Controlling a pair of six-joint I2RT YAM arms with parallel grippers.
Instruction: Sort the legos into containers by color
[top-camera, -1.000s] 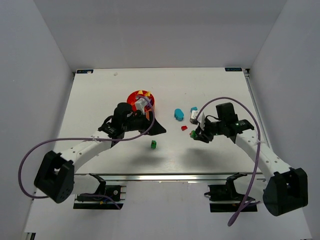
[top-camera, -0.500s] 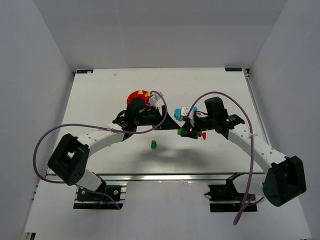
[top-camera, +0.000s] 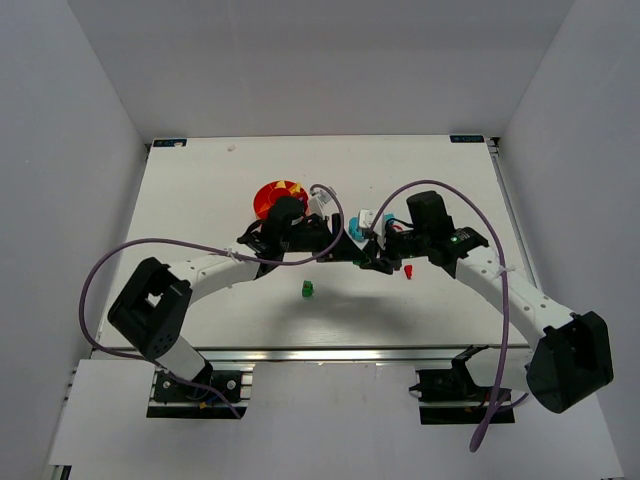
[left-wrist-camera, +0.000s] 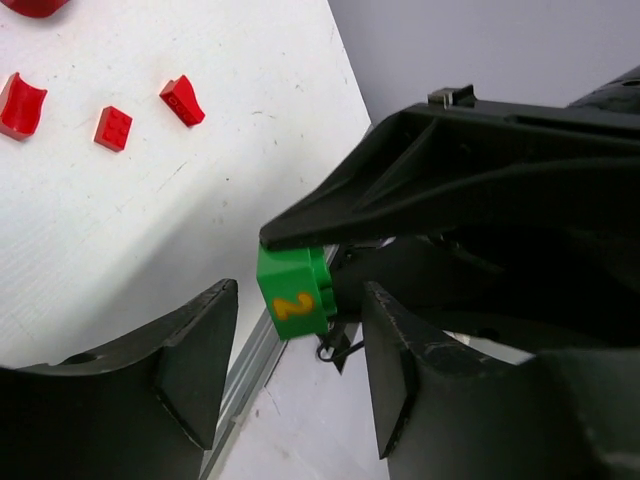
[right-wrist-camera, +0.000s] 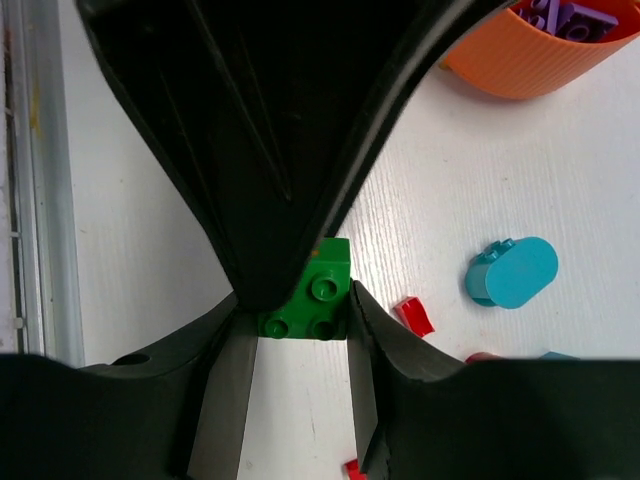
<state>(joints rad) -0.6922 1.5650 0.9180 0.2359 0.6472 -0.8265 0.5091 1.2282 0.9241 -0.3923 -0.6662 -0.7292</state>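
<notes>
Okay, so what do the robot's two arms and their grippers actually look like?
The left arm and right arm have white tubular links, black joints and blocky black bases. A purple cable loops loosely along each. The left gripper and right gripper are matte black with broad, wedge-shaped fingers. A small green light shows on the right arm.

Both arms reach inward, tips meeting; left gripper (left-wrist-camera: 292, 335) parted, right gripper (right-wrist-camera: 300, 318) clamped.

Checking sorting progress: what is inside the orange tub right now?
Purple pieces show inside the orange tub from the right wrist. From above, a yellow patch shows. The left arm covers the tub's near side, so the rest cannot be seen.
</notes>
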